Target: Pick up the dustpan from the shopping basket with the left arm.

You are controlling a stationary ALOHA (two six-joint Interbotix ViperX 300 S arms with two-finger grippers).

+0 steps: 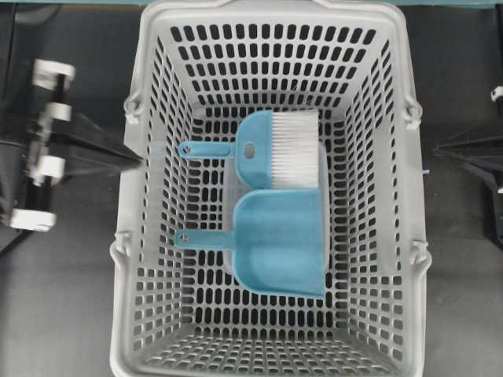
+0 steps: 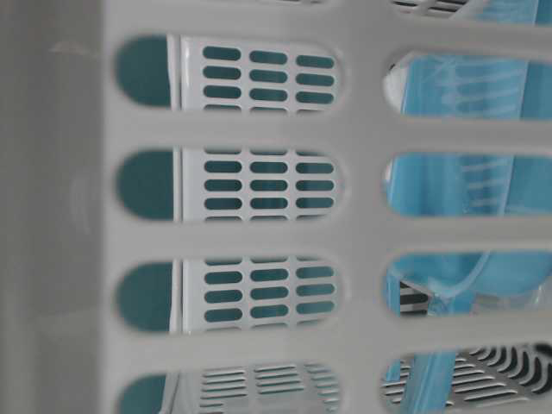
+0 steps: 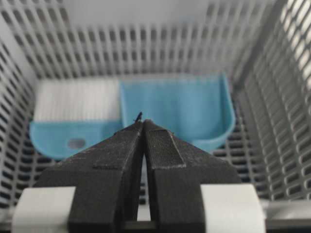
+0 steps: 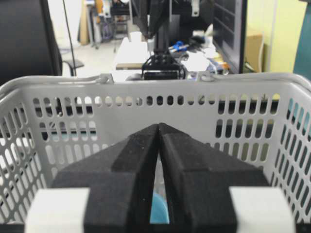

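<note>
The basket (image 1: pixel 271 31) stands mid-table. On its floor the dustpan (image 1: pixel 283 243) lies flat, handle toward 9 o'clock, with a brush (image 1: pixel 275 153) just beside it at 12. The left gripper (image 3: pixel 143 121) and right gripper (image 4: pixel 159 126) have fingers pressed together, seemingly holding nothing.

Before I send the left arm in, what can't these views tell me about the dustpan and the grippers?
- Dustpan handle: hidden behind the left gripper fingers in the left wrist view.
- Dustpan in the table-level view: only blurred blue slivers through the shopping basket wall.
- Right gripper: overhead, cut off by the frame edge.
</note>
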